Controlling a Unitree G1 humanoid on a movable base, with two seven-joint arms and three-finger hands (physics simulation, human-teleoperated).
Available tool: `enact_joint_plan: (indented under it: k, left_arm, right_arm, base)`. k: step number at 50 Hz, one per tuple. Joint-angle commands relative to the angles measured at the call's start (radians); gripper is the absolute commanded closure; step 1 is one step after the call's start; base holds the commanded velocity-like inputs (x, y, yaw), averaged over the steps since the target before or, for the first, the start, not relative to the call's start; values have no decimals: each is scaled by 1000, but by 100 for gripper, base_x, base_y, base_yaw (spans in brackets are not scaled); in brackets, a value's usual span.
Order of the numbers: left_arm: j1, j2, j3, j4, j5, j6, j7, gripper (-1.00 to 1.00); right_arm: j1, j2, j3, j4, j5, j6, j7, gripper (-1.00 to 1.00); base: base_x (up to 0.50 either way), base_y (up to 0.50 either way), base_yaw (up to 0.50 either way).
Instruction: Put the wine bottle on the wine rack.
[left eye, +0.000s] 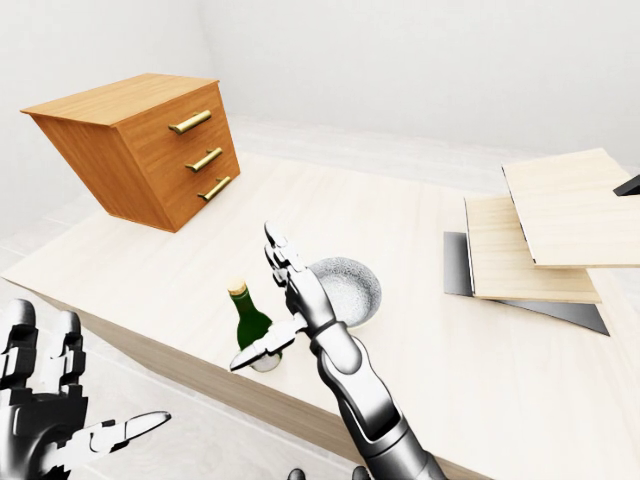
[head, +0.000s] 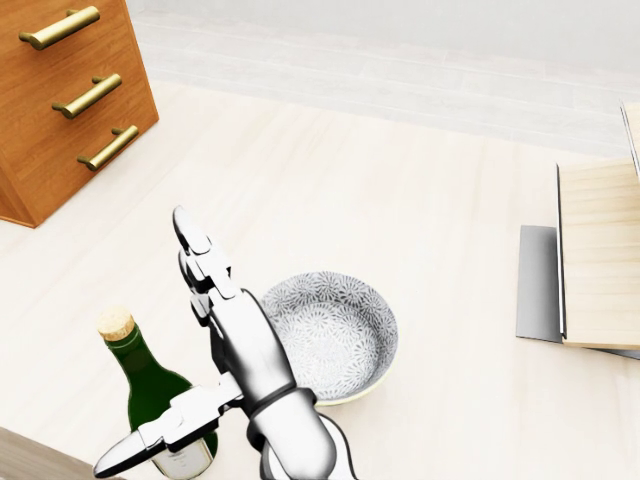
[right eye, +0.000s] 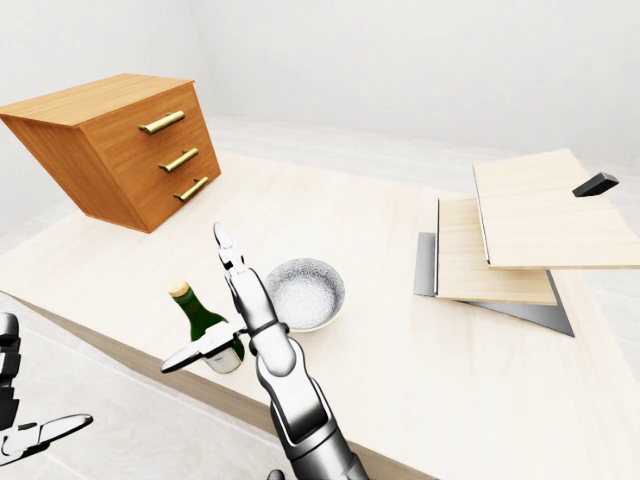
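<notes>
On the pale counter (head: 420, 200), near its bottom edge in the head view, I see the corked wine bottle (head: 152, 385) upright just left of the patterned bowl (head: 335, 335), my right robot hand (head: 205, 340) spread wide beside it, thumb crossing its label, not gripping.

A dark green wine bottle (head: 152, 396) with a tan cork and pale label stands on a light, cream-toned wooden table (head: 420, 230). A bowl (head: 340, 335) carries a grey-and-white floral pattern. The drawer chest (left eye: 150, 145) is warm orange-brown with brass-gold handles. Pale wood boards (right eye: 520, 225) lie over a grey sheet. The right hand (head: 215, 350) is glossy silver.
</notes>
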Motion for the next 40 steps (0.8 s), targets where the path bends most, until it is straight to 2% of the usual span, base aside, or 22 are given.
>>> enact_joint_plan:
  k: [1, 16, 40]
  left_arm:
    - [1, -2, -2, 5, 2, 0, -4, -100]
    - [3, 5, 13, -6, -21, 0, -6, -100]
    - [3, -8, 10, -6, -10, 0, -21, -100]
  right_arm:
    - [-8, 30, 20, 46, -24, 0, 1, -100]
    - [-27, 68, 26, 160, -36, 0, 0, -100]
    - [-47, 69, 11, 191, -54, 0, 8, -100]
  base:
    - [0, 0, 0]
    - [0, 0, 0]
    - [0, 0, 0]
